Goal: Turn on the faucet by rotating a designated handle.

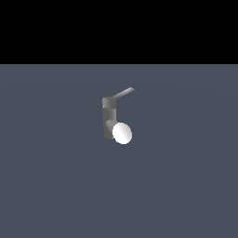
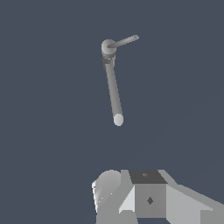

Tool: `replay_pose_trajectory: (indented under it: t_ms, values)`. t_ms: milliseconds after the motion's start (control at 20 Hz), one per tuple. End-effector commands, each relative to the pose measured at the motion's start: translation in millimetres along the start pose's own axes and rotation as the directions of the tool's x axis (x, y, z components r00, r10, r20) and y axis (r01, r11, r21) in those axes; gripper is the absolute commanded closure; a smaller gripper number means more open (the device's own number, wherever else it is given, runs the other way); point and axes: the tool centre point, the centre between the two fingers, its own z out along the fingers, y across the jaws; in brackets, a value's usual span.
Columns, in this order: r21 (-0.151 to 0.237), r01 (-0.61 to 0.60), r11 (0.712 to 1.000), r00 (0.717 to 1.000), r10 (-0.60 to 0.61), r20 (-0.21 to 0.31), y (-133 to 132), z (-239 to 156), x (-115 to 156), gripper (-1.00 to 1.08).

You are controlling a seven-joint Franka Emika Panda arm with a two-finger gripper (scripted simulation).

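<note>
In the exterior view the faucet [image 1: 109, 118] stands alone near the middle of a flat slate-blue ground [image 1: 51, 186], a small dark grey upright post with a slightly wider cap at its top. Low on the post a short spout comes toward the camera and ends in a bright white round disc [image 1: 122, 133], which covers the lower part of the post on the exterior view's right, so the join between spout and post is hard to make out. The handle [image 1: 123, 93] is a thin, flat, light grey bar that leaves the top cap and runs up and toward the exterior view's right; nothing touches it. Above the ground the picture is plain black with no detail. No part of the arm shows in this view. In the wrist view the faucet [image 2: 108, 49] is seen from high up: the round cap with the handle [image 2: 124, 41] sticking out sideways, and the spout as a long grey rod [image 2: 113, 87] ending in a pale rounded tip [image 2: 118, 119]. The post itself is mostly hidden under its cap there. At the edge of that picture sit blocky light grey parts of the robot's own hand [image 2: 148, 197], cut off by the frame and well apart from the faucet. The fingers are not visible, so I cannot tell how far the gripper stands open, nor see anything in its grasp.
</note>
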Motion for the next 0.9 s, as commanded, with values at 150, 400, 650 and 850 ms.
replay_pose_trajectory:
  t_ms: [150, 400, 650, 850]
  values:
    - [0.0, -0.005, 1.0, 1.0, 0.005, 0.0, -1, 1, 1, 1.08]
    - [0.001, -0.037, 0.999, 0.999, 0.037, 0.001, -5, 8, 8, 1.08]
    - [0.003, -0.099, 0.995, 0.995, 0.099, 0.002, -13, 22, 21, 1.08]
    - [0.005, -0.169, 0.986, 0.986, 0.169, 0.004, -21, 37, 36, 1.08]
